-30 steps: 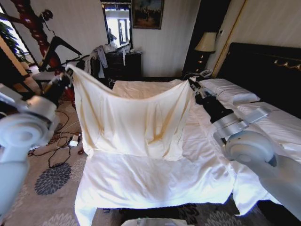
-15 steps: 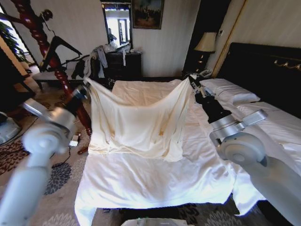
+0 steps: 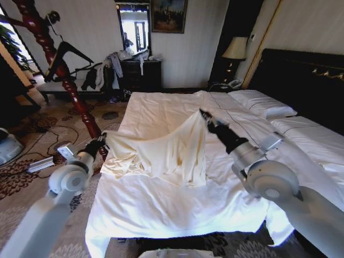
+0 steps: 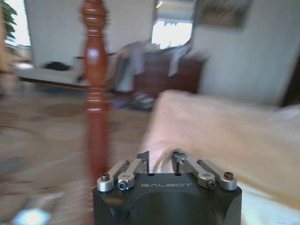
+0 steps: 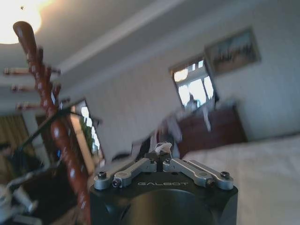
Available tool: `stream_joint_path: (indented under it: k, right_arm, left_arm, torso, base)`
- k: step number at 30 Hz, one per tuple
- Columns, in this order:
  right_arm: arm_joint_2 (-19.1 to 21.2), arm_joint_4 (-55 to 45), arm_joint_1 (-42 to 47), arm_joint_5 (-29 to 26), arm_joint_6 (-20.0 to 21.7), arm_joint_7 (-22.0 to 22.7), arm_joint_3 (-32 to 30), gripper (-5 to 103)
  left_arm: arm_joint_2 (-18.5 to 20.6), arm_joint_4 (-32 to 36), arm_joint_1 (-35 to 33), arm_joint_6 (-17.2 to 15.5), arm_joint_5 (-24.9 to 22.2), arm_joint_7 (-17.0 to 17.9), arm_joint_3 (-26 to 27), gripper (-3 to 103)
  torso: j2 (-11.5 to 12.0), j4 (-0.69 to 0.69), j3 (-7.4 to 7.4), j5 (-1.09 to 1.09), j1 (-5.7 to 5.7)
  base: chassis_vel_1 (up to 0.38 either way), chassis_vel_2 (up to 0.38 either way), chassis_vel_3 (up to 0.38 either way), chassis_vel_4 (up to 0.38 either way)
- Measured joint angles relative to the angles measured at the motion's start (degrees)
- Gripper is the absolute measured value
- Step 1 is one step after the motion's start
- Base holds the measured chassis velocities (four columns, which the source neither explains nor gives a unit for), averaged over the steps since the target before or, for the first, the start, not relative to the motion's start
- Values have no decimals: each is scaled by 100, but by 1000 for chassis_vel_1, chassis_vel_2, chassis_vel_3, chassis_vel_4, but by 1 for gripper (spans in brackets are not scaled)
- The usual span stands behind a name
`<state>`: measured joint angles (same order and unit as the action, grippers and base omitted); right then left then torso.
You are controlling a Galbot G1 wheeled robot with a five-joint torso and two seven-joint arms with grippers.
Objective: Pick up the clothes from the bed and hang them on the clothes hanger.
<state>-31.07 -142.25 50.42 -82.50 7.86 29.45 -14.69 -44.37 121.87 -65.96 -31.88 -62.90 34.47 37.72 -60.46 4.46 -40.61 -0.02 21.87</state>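
Observation:
The clothes (image 3: 161,153), a pale cream-yellow garment, sag in a low drape across the near left part of the bed (image 3: 161,209), lower folds resting on the white quilt. My left gripper (image 3: 101,142) is opening on one corner, low beside the bed's left edge. A cream fold shows between its fingers (image 4: 161,159) in the left wrist view. My right gripper (image 3: 203,114) holds the other corner higher over the middle of the bed, a scrap of cloth pinched at its tips (image 5: 161,149). The black clothes hanger (image 3: 67,52) hangs on the wooden pole at far left.
The reddish-brown turned pole (image 3: 64,75) stands on the carpet just left of the bed, close to my left arm. Cables and a power strip (image 3: 40,164) lie on the floor. A dark dresser (image 3: 141,74) with grey and dark garments is at the back; the black headboard (image 3: 306,80) at right.
Both arms have come down and the garment, held spread high a second ago, now sags onto the quilt. My left gripper dropped most, from pole height to bed level.

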Motion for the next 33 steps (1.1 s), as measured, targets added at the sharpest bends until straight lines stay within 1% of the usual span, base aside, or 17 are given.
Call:
stream_joint_path:
  k: [2, 3, 5, 6, 9, 10, 11, 12, 16, 17, 18, 20, 23, 25, 27, 29, 33]
  right_arm:
    - [-2, -94, -16, -146, 138, 130, 69, 0]
    - [-18, -108, -18, -180, 178, 162, 95, 0]
    - [-54, -120, -27, -193, 190, 168, 94, 0]
    - [-54, -120, -27, -193, 190, 168, 94, 0]
    - [-57, -92, -68, -180, 146, 137, 14, 0]
    - [-64, -46, -90, -161, 101, 93, -47, 0]
    - [-64, -46, -90, -161, 101, 93, -47, 0]
    - [-76, -25, -96, -147, 80, 75, -68, 0]
    - [-152, 57, -38, 4, 21, 31, -84, 0]
    - [-152, 57, -38, 4, 21, 31, -84, 0]
    - [-174, 91, -2, 75, 4, 25, -61, 0]
    - [-214, 147, 16, 138, -36, 8, -30, 0]
    - [-257, 206, -4, 145, -154, -71, -16, 0]
    - [-296, 262, -40, 146, -288, -181, -13, 0]
    - [-349, 343, -79, 145, -489, -353, -10, 0]
    - [-390, 427, -96, 142, -685, -506, -8, 0]
    - [-399, 482, -75, 171, -768, -580, 10, 0]
  left_arm:
    - [201, 97, -44, -382, -71, 378, 105, 38]
    - [288, 147, -76, -531, -189, 396, 175, 43]
    - [328, 178, -186, -633, -755, -340, 389, 48]
    - [328, 178, -186, -633, -755, -340, 389, 48]
    - [153, 201, -231, -722, -1552, -697, 457, 64]
    - [-3, 202, -202, -819, -2026, -638, 449, 70]
    - [-3, 202, -202, -819, -2026, -638, 449, 70]
    - [-75, 209, -173, -903, -2341, -505, 452, 70]
    - [-333, 155, 92, -1062, -4244, 836, 483, 86]
    - [-333, 155, 92, -1062, -4244, 836, 483, 86]
    - [-354, 64, 179, -1064, -4468, 1106, 463, 96]
    - [-386, -108, 307, -1065, -4594, 1562, 370, 98]
    - [-476, -270, 315, -1063, -4219, 1341, 373, 100]
    - [-597, -282, 293, -1058, -4408, 1193, 498, 100]
    - [-885, -200, 250, -1055, -5084, 1170, 755, 100]
    - [-1201, -83, 151, -1051, -5439, 1056, 940, 100]
    - [-1486, 122, -152, -1042, -5504, 1018, 977, 100]
  torso:
    - [1, 0, 0, 1, 0]
    - [0, 0, 0, 2, 0]
    - [0, 2, 0, 3, 0]
    - [0, 2, 0, 3, 0]
    - [0, 1, 0, 2, 0]
    - [0, 1, 0, 0, 0]
    - [0, 1, 0, 0, 0]
    - [0, 1, 0, 1, 0]
    - [0, 2, 0, 2, 0]
    - [0, 2, 0, 2, 0]
    - [0, 2, 0, 2, 0]
    - [0, 1, 0, 3, 0]
    - [0, 2, 0, 2, 0]
    - [1, 0, 0, 1, 0]
    - [0, -1, 0, 2, 0]
    - [0, 2, 0, 2, 0]
    - [1, 1, 0, 2, 0]
  base:
    - [0, 0, 0, 0]
    - [0, 0, 0, 0]
    - [0, 0, 0, 0]
    - [0, 0, 0, 0]
    - [0, 0, 0, 0]
    - [0, 0, 0, 0]
    - [0, 0, 0, 0]
    - [0, 0, 0, 0]
    - [0, 0, 0, 0]
    - [0, 0, 0, 0]
    - [0, 0, 0, 0]
    - [0, 0, 0, 0]
    - [0, 0, 0, 0]
    - [0, 0, 0, 0]
    - [0, 0, 0, 0]
    - [0, 0, 0, 0]
    - [0, 0, 0, 0]
